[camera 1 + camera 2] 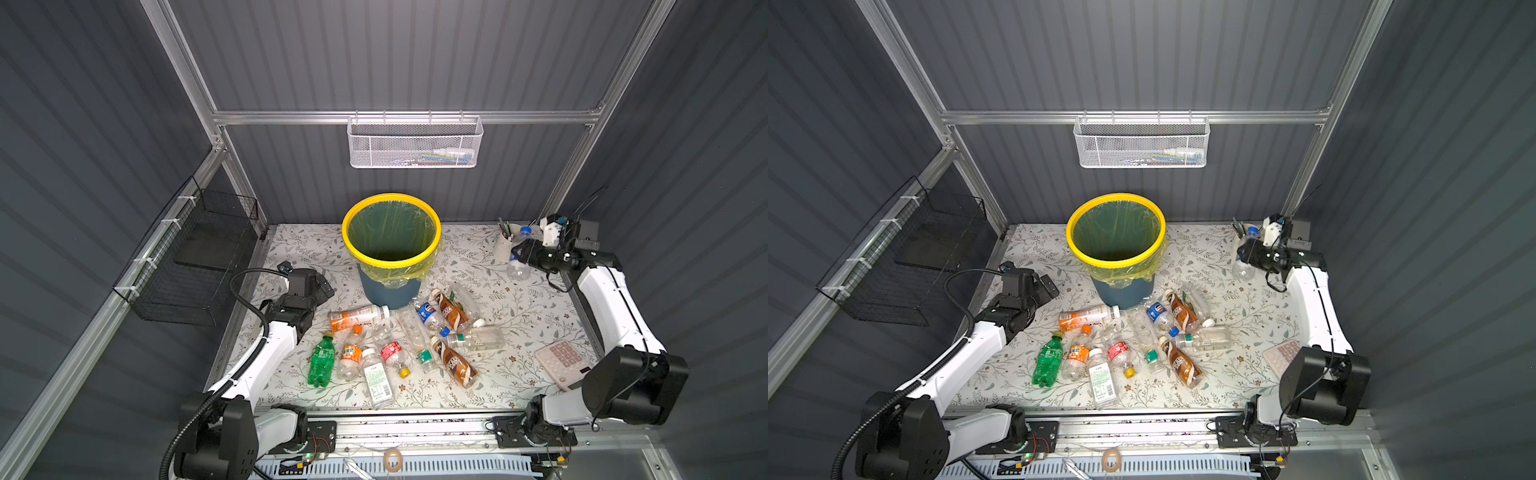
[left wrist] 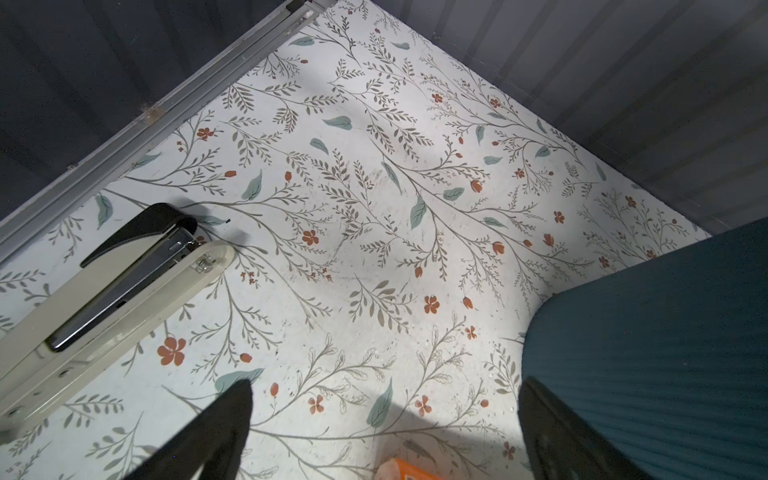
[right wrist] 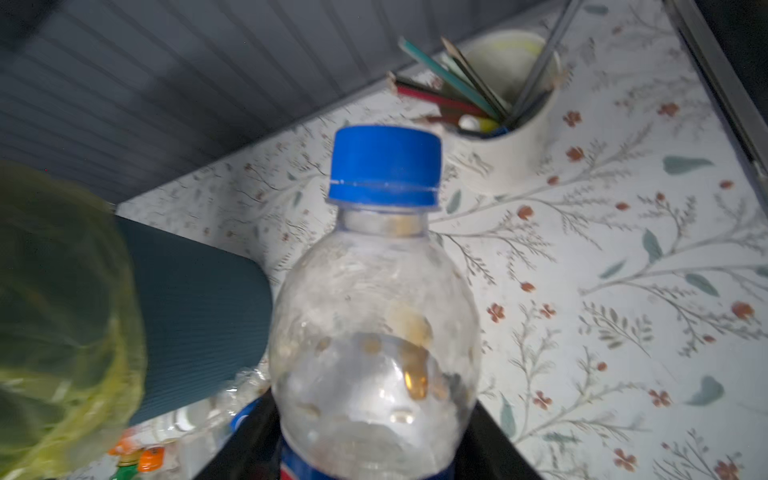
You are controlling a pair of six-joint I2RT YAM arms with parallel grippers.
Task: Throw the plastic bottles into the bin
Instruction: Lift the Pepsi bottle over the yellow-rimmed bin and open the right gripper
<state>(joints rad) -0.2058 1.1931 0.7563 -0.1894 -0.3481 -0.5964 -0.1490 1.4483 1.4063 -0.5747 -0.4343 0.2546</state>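
The bin (image 1: 432, 245) holds a liner (image 1: 388, 226), the cup (image 3: 513, 160) pencils (image 3: 451, 85); right claw (image 1: 520, 252) pinches a bottle (image 3: 374, 324), left claw (image 2: 386, 390) spread.

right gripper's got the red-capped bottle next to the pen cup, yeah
Not quite: the cap is blue, not red, as the right wrist view shows. The rest holds: the right gripper has that bottle, next to the pen cup.

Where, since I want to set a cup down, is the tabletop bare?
Bare: the back-left corner, between the bin and the stapler; the back strip between bin and pen cup; the right side between the plastic bottles and the calculator. Crowded: just in front of the bin, where the bottles lie close together.
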